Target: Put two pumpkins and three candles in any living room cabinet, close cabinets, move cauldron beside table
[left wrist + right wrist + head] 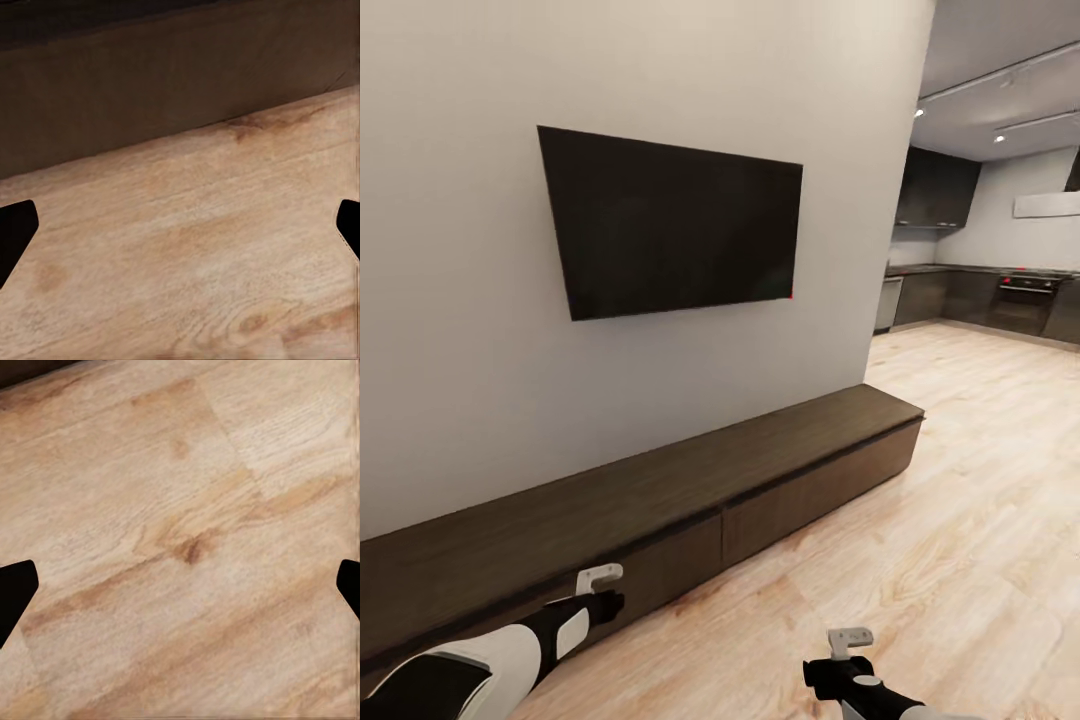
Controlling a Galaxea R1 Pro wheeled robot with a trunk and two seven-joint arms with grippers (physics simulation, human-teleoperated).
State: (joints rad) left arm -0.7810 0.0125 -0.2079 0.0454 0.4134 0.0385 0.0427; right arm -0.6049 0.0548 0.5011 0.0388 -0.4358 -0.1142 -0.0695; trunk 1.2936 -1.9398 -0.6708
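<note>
The long, low dark-brown cabinet [690, 480] runs along the grey wall, and its drawer fronts [810, 495] sit flush and closed. My left gripper [603, 600] hangs low just in front of the cabinet's front [172, 82]. It is open, with only floor between its fingers [15, 232]. My right gripper [848, 668] is farther out over the wooden floor [187, 532], open and holding nothing. The pumpkins, candles, cauldron and coffee table are out of view.
A black TV [670, 225] is mounted on the wall above the cabinet. Light wooden floor [960, 520] stretches to the right towards a kitchen with dark cupboards [935, 190] and an oven [1025, 300].
</note>
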